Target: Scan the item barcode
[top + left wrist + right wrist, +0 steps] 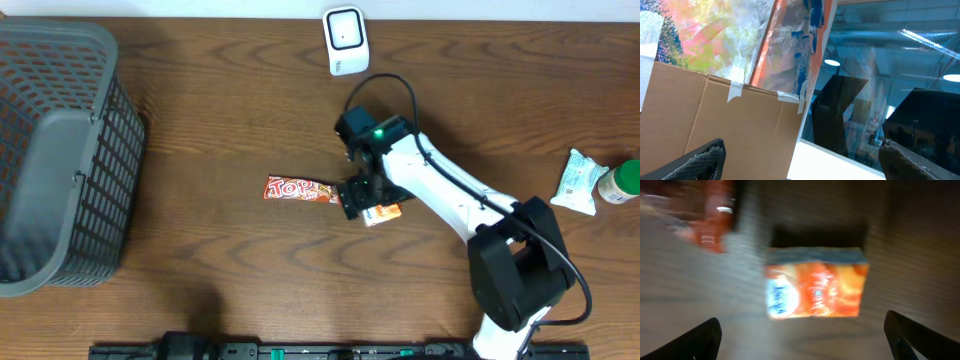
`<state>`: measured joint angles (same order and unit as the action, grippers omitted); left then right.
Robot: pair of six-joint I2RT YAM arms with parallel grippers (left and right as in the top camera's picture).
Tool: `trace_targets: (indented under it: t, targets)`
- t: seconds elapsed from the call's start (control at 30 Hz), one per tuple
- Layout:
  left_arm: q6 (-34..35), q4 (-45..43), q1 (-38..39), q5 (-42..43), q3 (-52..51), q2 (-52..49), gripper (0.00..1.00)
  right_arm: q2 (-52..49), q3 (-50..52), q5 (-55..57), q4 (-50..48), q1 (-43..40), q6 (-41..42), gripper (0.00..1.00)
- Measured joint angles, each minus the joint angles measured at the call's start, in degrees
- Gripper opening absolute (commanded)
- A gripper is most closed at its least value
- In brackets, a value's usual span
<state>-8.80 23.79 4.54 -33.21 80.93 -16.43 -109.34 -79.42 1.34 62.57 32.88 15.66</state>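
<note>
Right gripper (802, 341): fingers spread wide, nothing pinched, poised over the orange carton (815, 282). Basket (60, 150): placed at counter (200, 270) left. Left gripper (805, 162): fingers spread, empty. Scanner (345, 40): far edge. Candy bar (300, 189): mid-counter, carton laid near its right end.

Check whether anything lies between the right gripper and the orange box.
Nothing visible does. The right gripper hangs open right above the orange box; the red candy bar lies off to the side, not in between.
</note>
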Motion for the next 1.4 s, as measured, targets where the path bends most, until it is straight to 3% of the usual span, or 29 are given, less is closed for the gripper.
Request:
trace_targets:
  t: [0.77,1.0,1.23,1.4]
  targets:
    - [0.0,0.0,0.0,0.0,0.0,0.0,0.98,-2.3,4.2,-2.5,-8.8,-2.6,-2.5,0.99]
    - [0.0,0.0,0.0,0.0,0.0,0.0,0.98,-5.8,4.1,-1.9,-8.7,-2.6,-2.7,0.63]
    - [0.0,0.0,0.0,0.0,0.0,0.0,0.98,-5.8,3.9,-2.2,-7.5,-2.6,-2.9,0.59]
    - [0.0,0.0,0.0,0.0,0.0,0.0,0.98,-6.6,1.5,-4.9,0.3,-2.6,-2.9,0.58]
